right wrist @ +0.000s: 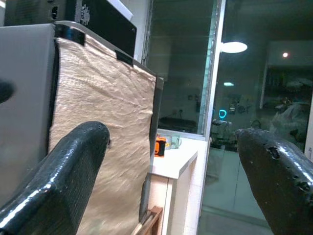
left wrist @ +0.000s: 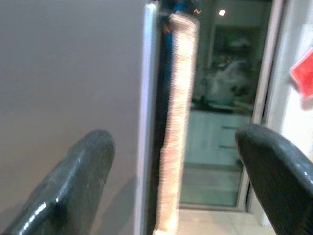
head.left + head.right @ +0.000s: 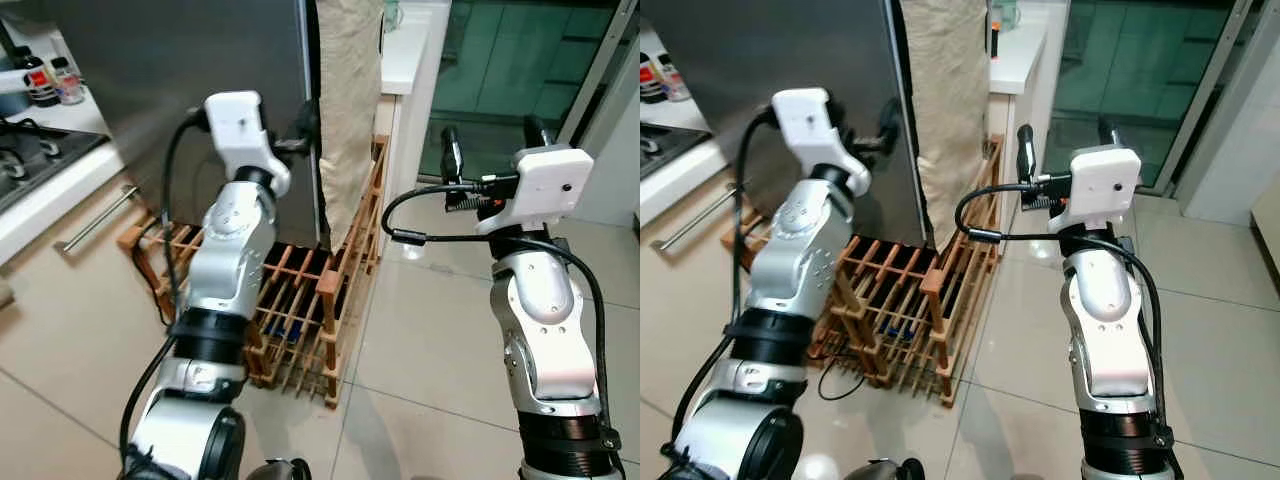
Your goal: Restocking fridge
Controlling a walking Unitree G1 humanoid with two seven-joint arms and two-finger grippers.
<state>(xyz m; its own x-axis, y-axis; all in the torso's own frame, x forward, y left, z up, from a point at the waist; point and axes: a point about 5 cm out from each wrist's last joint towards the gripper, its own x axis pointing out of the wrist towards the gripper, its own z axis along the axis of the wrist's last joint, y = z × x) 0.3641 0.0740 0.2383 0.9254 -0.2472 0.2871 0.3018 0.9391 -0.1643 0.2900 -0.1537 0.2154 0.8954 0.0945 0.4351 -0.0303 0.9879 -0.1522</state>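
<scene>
Left wrist view: fridge (image 2: 68, 88) edge between left pincer (image 2: 171, 161) fingers.

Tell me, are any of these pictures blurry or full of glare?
The left wrist view is soft: the fridge door edge and the left claw's fingers look smeared. The right wrist view is sharper, with a bright ceiling light glaring in the dark glass. Both eye views are fairly crisp, and the floor tiles shine.

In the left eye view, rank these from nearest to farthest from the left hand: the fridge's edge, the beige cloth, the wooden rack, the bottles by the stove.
1. Fridge edge, right at the left hand.
2. Beige cloth, just beyond on the fridge's side.
3. Wooden rack, on the floor below.
4. Bottles, far off on the counter to the robot's left.
</scene>
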